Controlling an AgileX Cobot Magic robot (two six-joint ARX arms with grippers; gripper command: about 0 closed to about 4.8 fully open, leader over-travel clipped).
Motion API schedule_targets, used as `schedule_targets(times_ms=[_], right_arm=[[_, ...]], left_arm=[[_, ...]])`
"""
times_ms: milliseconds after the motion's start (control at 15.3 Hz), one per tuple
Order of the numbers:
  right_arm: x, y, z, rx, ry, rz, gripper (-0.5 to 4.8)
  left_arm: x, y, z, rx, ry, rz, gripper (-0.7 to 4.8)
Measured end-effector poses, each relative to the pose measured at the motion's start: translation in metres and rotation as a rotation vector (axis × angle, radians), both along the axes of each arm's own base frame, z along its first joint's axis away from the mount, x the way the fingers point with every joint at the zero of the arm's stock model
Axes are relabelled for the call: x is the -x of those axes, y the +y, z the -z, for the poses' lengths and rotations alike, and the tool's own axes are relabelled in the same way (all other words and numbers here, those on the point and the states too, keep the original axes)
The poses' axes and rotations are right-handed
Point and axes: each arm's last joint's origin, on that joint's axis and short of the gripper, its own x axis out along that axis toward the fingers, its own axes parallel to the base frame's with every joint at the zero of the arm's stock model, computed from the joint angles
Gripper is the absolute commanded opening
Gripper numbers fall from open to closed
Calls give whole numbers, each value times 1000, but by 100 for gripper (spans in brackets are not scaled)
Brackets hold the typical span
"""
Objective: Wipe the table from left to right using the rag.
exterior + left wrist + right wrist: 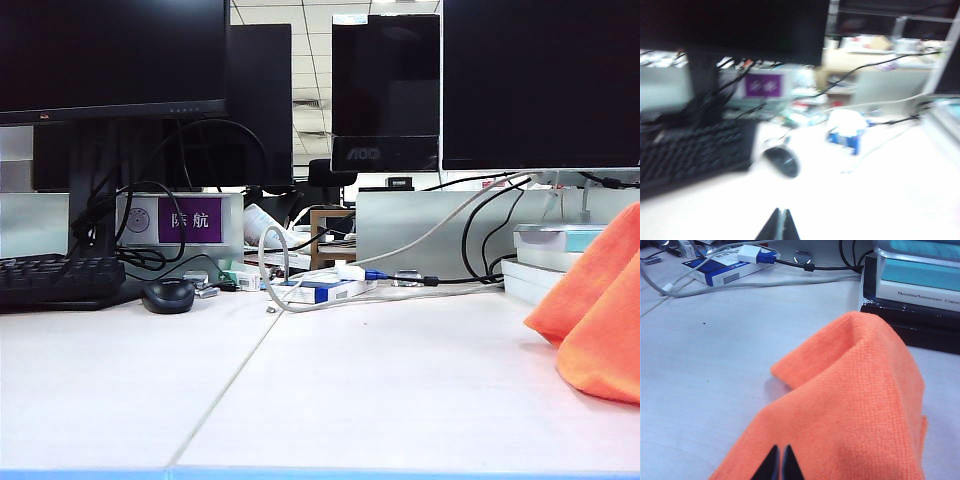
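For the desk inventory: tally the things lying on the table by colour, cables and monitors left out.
Orange: 1, the rag
Black: 2, the mouse and the keyboard
Blue and white: 1, the small box
Total: 4
All lie on the table.

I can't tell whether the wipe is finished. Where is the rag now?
The rag lies bunched at the table's far right edge in the exterior view, just in front of the stacked books, with the shut right gripper over it.

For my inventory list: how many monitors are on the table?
3 monitors: one at far left, one AOC in the middle, one at right. Another dark screen behind the left one may be a fourth.
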Motion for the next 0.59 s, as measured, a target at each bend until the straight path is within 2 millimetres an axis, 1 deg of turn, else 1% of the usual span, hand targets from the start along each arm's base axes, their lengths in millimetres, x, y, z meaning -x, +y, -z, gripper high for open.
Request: schedule_targets(times_ms=[196,327,393,524,589], right_arm=[[0,0,0,0,0,0,22],[0,0,0,0,0,0,22],[0,0,0,0,0,0,22],[0,0,0,0,0,0,22],[0,0,0,0,0,0,22]], left_arm=[[7,3,34,24,-72,-9,-6],[14,5,67,44,-133,-9,-6],[10,4,84,36,-110,-14,-6],[2,4,103,25,-73,-48,-6],[-2,7,115,33,-105,-87,-6]])
